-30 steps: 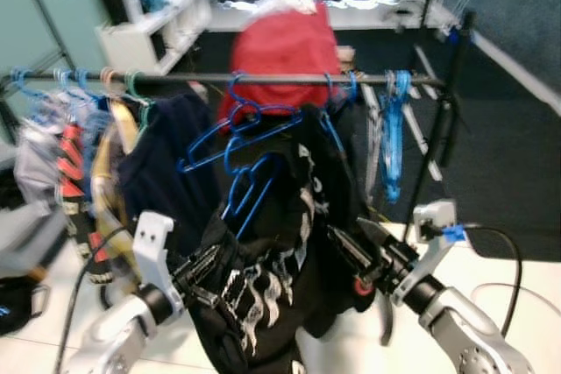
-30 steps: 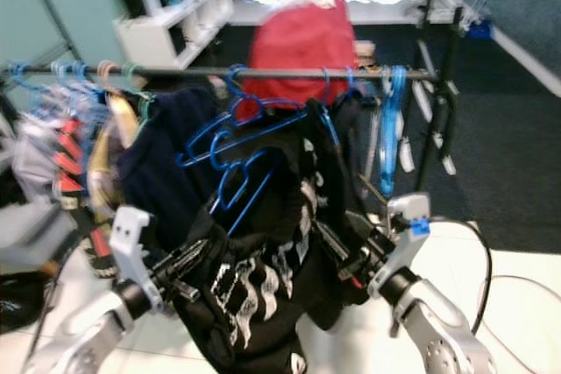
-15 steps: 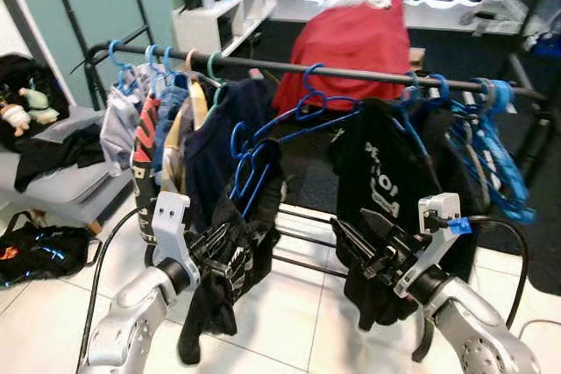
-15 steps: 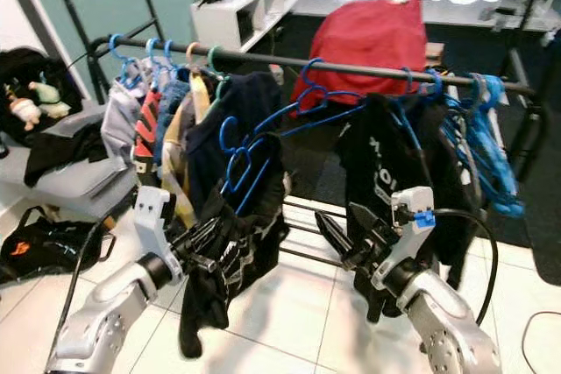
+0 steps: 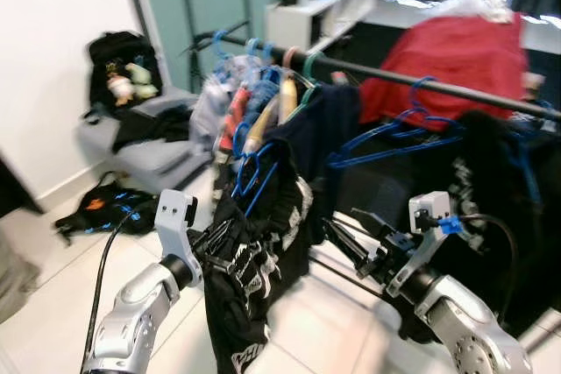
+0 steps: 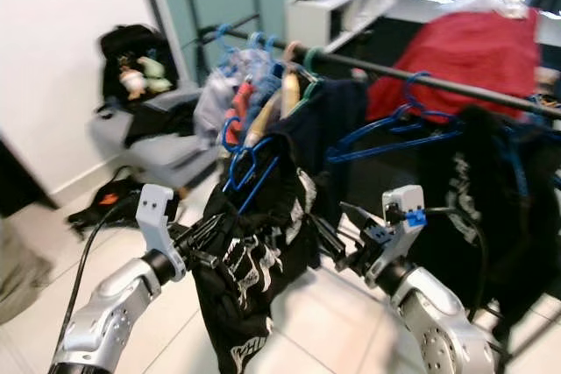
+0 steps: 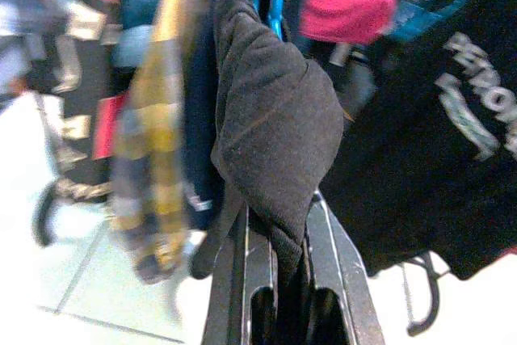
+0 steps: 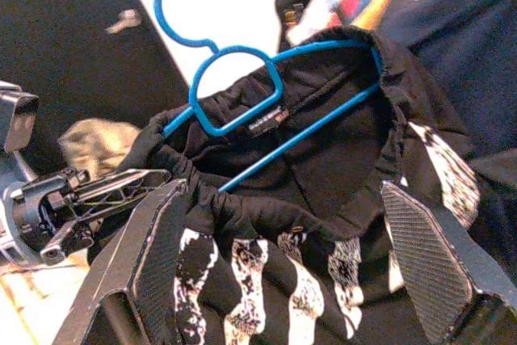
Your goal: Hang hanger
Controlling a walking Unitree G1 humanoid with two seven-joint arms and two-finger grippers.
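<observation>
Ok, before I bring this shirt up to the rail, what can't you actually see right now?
- Hanger hook against the rail: eye views are blurred, so the gap is unclear.
- Left gripper fingertips: buried in the black shirt cloth, left wrist view.
- Rail's right end: cut off by the frame edge, eye views.
- Part of the shirt's front: behind the right gripper finger, right wrist view.

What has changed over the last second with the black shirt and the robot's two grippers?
Mostly the camera swung left, bringing the grey chair into view. The right gripper has come off the black shirt and now stands open beside it. The left gripper still pinches the shirt, which stays on its blue hanger, off the rail.
</observation>
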